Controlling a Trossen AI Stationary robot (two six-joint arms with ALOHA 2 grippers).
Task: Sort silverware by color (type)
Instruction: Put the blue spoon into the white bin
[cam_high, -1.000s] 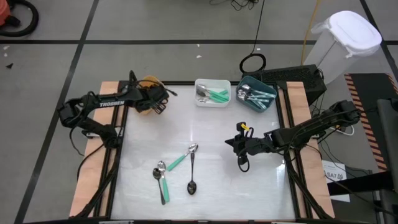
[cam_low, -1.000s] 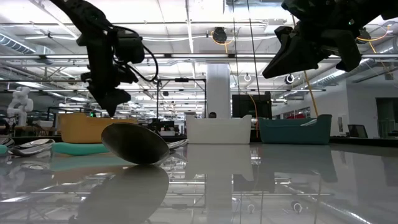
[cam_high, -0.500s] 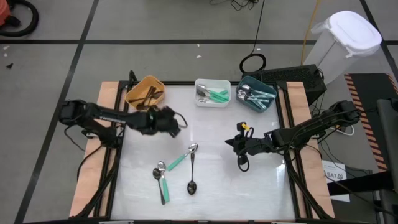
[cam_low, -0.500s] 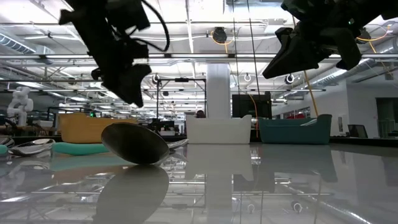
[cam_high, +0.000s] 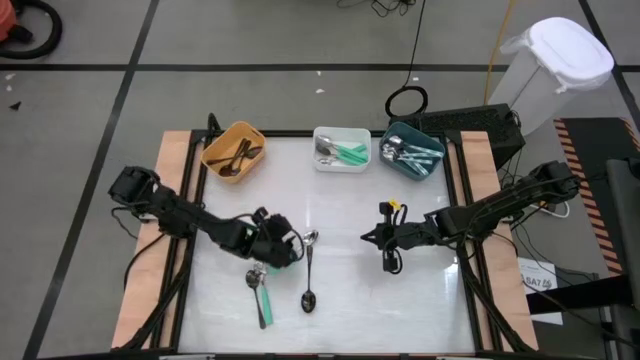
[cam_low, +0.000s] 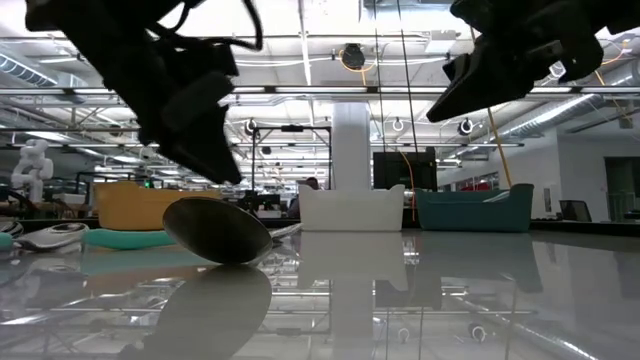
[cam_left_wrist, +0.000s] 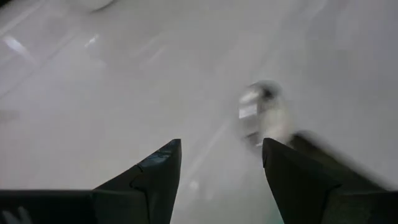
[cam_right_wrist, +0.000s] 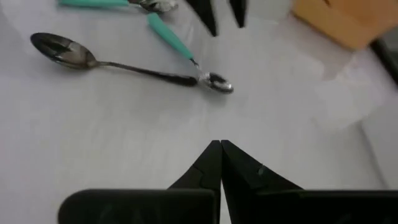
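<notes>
From above we only get dark blobs for arms, but the wrist cams settle it: the left gripper (cam_left_wrist: 221, 158) has its fingers apart right over the mint-handled spoon (cam_high: 291, 255), and the right gripper (cam_right_wrist: 220, 155) is pinched together, empty, mid-table. The black spoon (cam_high: 308, 275) lies lengthwise front-to-back, bowl toward the near edge.

The white glossy tabletop (cam_high: 340, 290) mirrors ceiling lights. The dark polished metal spoon (cam_right_wrist: 93, 59) gleams; the mint-green plastic-handled spoon (cam_right_wrist: 186, 53) looks matt. The orange plastic bin (cam_high: 233, 150) is smooth.
</notes>
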